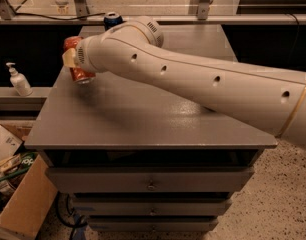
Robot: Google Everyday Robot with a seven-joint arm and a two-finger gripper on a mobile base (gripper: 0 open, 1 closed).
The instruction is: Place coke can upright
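The gripper (pixel 71 59), mostly hidden behind the white robot arm (pixel 193 79), clasps the red aluminium coke can (pixel 81 74), which is tilted, silver end lowest, at the grey bench's (pixel 143 126) far left part.

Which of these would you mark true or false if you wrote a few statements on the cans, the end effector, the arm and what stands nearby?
1. The coke can is held in the end effector, over the left part of the cabinet top. True.
2. A blue can stands at the front edge of the cabinet top. False: the blue can is at the back edge, behind the arm.
3. A pump bottle stands to the left of the cabinet. True.
4. The arm reaches in from the left of the picture. False: it comes in from the right and ends at the left.
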